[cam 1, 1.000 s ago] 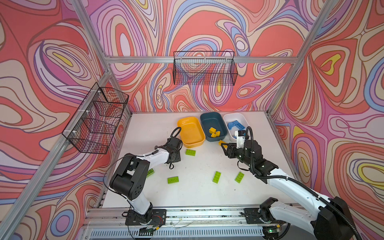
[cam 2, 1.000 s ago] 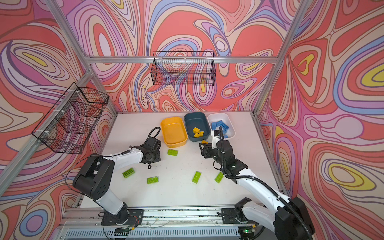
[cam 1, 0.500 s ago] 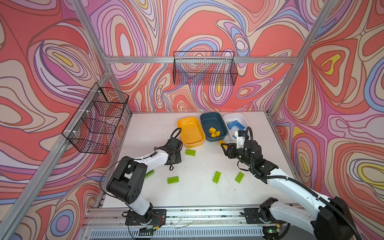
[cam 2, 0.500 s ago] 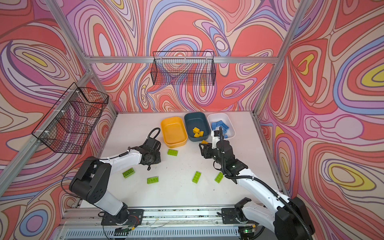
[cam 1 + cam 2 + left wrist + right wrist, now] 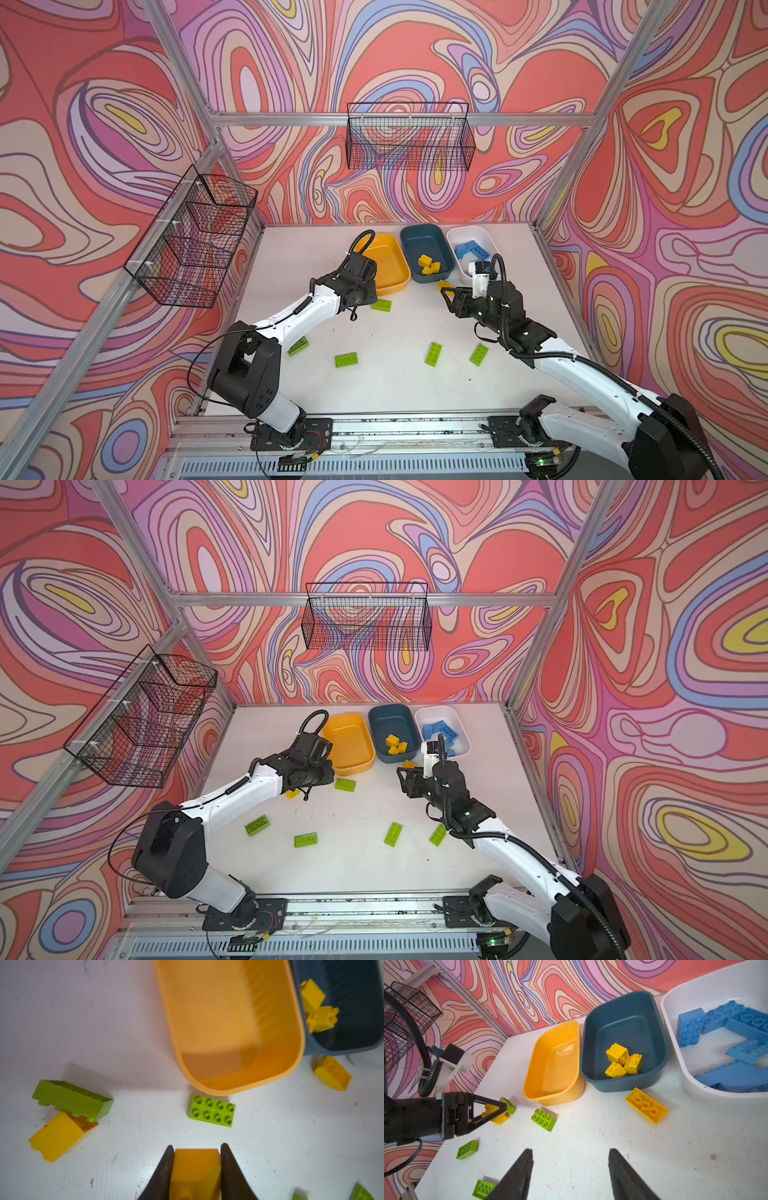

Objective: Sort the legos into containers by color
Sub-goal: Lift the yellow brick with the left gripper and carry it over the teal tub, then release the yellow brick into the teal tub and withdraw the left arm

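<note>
My left gripper (image 5: 197, 1148) is shut on a yellow lego (image 5: 195, 1167), just off the table in front of the empty orange-yellow container (image 5: 386, 257). The right wrist view shows that grip (image 5: 499, 1108) beside a loose yellow lego (image 5: 500, 1119) and a green one (image 5: 509, 1104). My right gripper (image 5: 571, 1151) is open and empty over bare table, near a yellow two-by-four lego (image 5: 646, 1106). The dark blue container (image 5: 419, 241) holds yellow legos (image 5: 428, 264). The white container (image 5: 465, 232) holds blue legos (image 5: 471, 250). Several green legos lie loose, one (image 5: 381, 305) by the left gripper.
Other green legos (image 5: 346, 360), (image 5: 433, 354), (image 5: 479, 354), (image 5: 298, 345) lie toward the table's front. Wire baskets hang on the left wall (image 5: 195, 237) and the back wall (image 5: 409, 137). Aluminium frame posts edge the table.
My left gripper, with the yellow lego in it, has shifted slightly toward the containers. The right arm has not moved.
</note>
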Robot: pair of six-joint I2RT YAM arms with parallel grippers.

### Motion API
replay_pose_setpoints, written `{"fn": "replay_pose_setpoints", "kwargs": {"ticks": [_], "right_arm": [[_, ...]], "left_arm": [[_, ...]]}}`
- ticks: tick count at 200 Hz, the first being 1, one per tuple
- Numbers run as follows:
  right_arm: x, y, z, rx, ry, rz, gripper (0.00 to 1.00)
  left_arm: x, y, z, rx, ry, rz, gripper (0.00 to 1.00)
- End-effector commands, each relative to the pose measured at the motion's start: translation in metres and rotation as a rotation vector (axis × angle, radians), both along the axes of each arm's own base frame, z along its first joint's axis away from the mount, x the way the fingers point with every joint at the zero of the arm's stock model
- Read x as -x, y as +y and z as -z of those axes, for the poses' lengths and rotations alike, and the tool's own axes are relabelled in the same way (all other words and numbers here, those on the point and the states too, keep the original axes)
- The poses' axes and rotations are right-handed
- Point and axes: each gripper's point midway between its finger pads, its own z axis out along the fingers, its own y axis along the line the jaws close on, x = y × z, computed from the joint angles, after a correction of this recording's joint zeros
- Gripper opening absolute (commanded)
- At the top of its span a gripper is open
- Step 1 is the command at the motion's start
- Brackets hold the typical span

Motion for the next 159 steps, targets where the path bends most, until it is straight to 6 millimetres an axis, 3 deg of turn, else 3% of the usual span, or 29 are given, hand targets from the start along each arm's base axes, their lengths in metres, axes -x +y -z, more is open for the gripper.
{"fn": "replay_pose_setpoints", "kwargs": {"ticks": [1,61,98,159], "right_arm": [[0.005,-0.001,-0.004,-0.017,-0.013,0.002,0.61],[0.017,-0.008,0.001,-0.024,-0.009,0.01,0.61],[0.02,-0.009,0.008,-0.007,0.02,0.01,0.61],[0.025,-0.009,0.023,0.013,0.062,-0.001,0.61]], "left_arm": [[-0.008,-0.019,-0.014,0.035,0.001,0.046,0.27],[-0.067,-0.094,-0.041,0.143,-0.052,0.15,0.26],[-0.101,-0.139,-0.039,0.236,-0.076,0.198,0.25],[-0.148,-0.194,-0.02,0.38,-0.084,0.22,0.26]]}}
